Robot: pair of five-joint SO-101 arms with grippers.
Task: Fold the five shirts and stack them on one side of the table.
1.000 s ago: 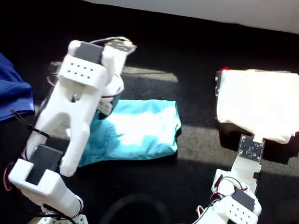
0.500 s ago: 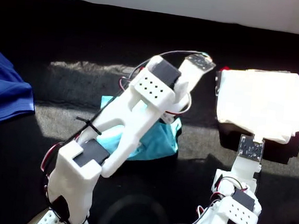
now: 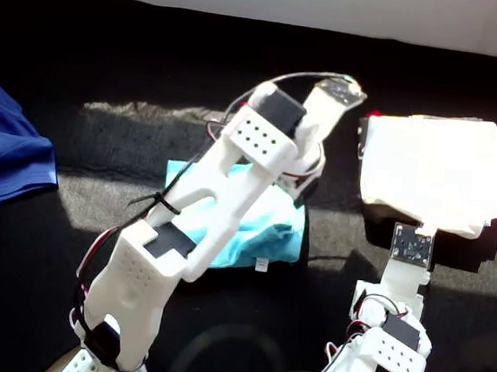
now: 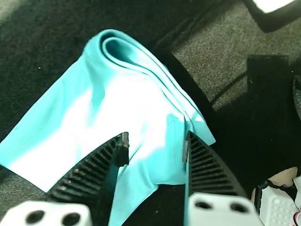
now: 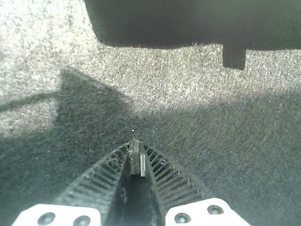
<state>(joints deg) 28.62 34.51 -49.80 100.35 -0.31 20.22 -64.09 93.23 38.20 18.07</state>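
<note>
High view: folded turquoise cotton shirt (image 3: 272,230) mid-table, partly under left arm. Left gripper (image 4: 154,139) over it, jaws spread. Right gripper (image 5: 136,151) over dark grey felt table (image 5: 197,99), jaws pressed together. White folded stack (image 3: 432,172) right; crumpled dark blue shirt (image 3: 7,156) far left.

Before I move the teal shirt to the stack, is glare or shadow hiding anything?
High view: sun blows out the white stack, so its layers can't be counted; the teal shirt lies partly in a sunlit band. Left wrist view: glare patch on the shirt's middle, folded edge clear. Right wrist view: hard shadows on the table.
</note>
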